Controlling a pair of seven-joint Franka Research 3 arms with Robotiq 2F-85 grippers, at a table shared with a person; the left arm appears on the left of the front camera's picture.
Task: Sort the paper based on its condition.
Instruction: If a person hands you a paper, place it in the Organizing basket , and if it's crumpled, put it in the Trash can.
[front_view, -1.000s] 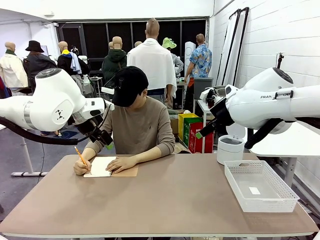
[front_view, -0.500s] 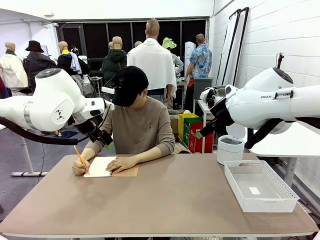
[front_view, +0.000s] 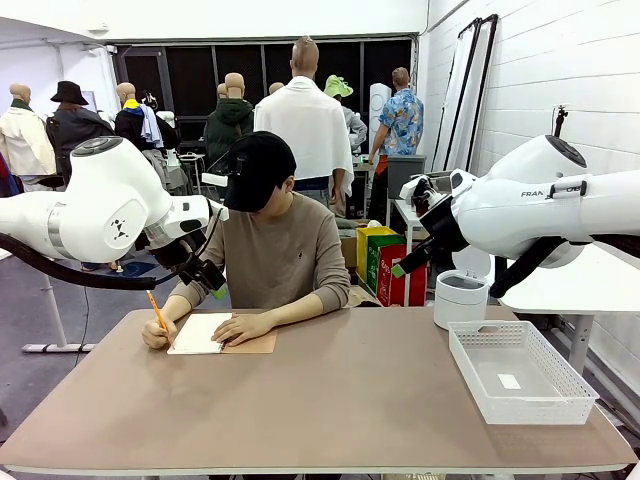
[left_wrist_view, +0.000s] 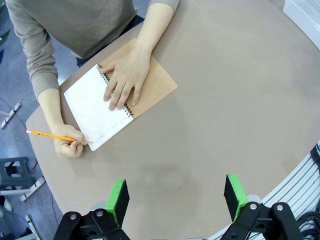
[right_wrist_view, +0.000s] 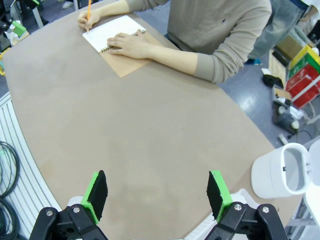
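At the far side of the table a person writes with a pencil (front_view: 157, 310) on the top white page of a spiral-bound notebook (front_view: 200, 333) with a brown cover; the other hand (front_view: 240, 326) presses the notebook flat. Loose paper is out of view. My left gripper (left_wrist_view: 176, 197) hovers high above the table, open and holding nothing, with the notebook (left_wrist_view: 100, 112) ahead of it. In the front view the left gripper (front_view: 205, 273) hangs beside the person's shoulder. My right gripper (right_wrist_view: 156, 194) is also open and empty, high over the table's right half, far from the notebook (right_wrist_view: 111, 31).
A white plastic basket (front_view: 470, 352) stands on the table's right side, with a small white tag on its floor. A white lidded bin (front_view: 461, 298) stands just behind it, on the table (front_view: 330, 400). The bin (right_wrist_view: 285, 172) also appears in the right wrist view.
The person's pencil hand has slid slightly left along the page. Both arms have stayed still.
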